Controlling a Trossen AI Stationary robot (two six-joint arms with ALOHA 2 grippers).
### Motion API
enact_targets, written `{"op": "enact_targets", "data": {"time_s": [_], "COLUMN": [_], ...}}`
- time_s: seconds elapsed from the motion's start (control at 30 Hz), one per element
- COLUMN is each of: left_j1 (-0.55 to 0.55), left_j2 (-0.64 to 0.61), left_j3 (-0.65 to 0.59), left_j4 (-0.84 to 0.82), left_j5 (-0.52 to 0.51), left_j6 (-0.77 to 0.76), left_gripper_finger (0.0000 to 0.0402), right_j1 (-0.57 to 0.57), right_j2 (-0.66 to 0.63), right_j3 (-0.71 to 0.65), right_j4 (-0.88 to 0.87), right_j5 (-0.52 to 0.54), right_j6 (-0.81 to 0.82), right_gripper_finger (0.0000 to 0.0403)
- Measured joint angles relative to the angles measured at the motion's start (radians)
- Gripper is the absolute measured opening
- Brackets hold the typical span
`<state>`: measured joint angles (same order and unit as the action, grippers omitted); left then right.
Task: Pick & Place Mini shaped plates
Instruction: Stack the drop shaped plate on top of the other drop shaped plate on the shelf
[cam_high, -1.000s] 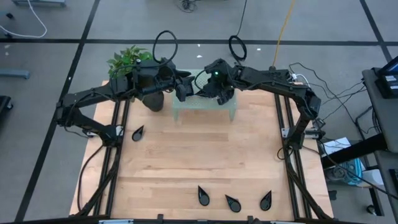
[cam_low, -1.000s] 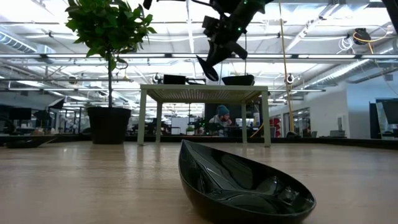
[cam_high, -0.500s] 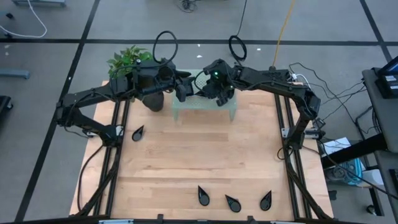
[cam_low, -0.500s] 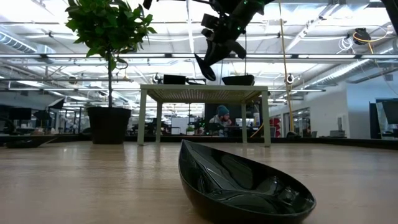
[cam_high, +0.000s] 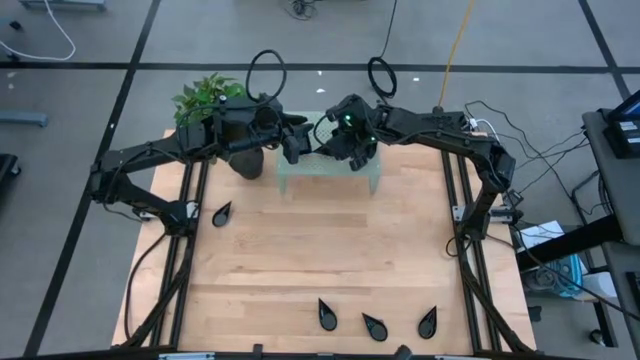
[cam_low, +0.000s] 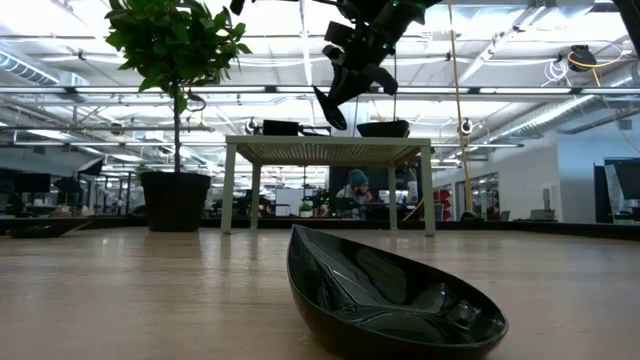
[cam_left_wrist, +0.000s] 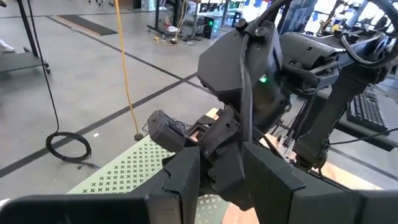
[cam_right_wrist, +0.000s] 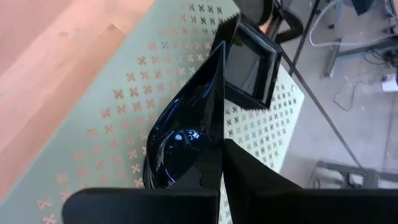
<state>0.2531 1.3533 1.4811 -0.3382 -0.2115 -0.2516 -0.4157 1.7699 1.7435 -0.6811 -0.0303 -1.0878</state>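
The right tool (cam_low: 335, 97) hangs over the pale green perforated stand (cam_high: 330, 172) at the far edge of the counter (cam_high: 320, 250), its fingers pressed together on the rim of a black teardrop plate (cam_right_wrist: 183, 134), which it holds edge-up above the stand top. A square black plate (cam_right_wrist: 249, 65) already sits on that top, near its far edge. To set the teardrop down well, I judge the tool should tip the plate level, lower it onto bare stand surface short of the square plate, and release only once it rests flat. The left tool (cam_left_wrist: 217, 171) waits just beside, also over the stand, fingers apart and empty. Four more teardrop plates lie on the counter: one near the left edge (cam_high: 221, 213), three along the near edge (cam_high: 372, 322).
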Motion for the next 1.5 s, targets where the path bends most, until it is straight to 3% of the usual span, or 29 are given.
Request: {"op": "enact_targets", "data": {"time_s": [1.33,1.5], "left_j1": [0.0,0.0], "left_j2": [0.0,0.0], "left_j3": [0.0,0.0], "left_j4": [0.0,0.0], "left_j5": [0.0,0.0], "left_j6": [0.0,-0.001], "left_gripper_finger": [0.0124,0.0124], "right_j1": [-0.036,-0.037], "right_j2": [0.036,0.036], "right_j3": [-0.001,-0.001], "right_j4": [-0.003,-0.004], "right_j5": [-0.015,0.038], "right_j6": [-0.025,-0.027], "right_gripper_finger": [0.0,0.0]}}
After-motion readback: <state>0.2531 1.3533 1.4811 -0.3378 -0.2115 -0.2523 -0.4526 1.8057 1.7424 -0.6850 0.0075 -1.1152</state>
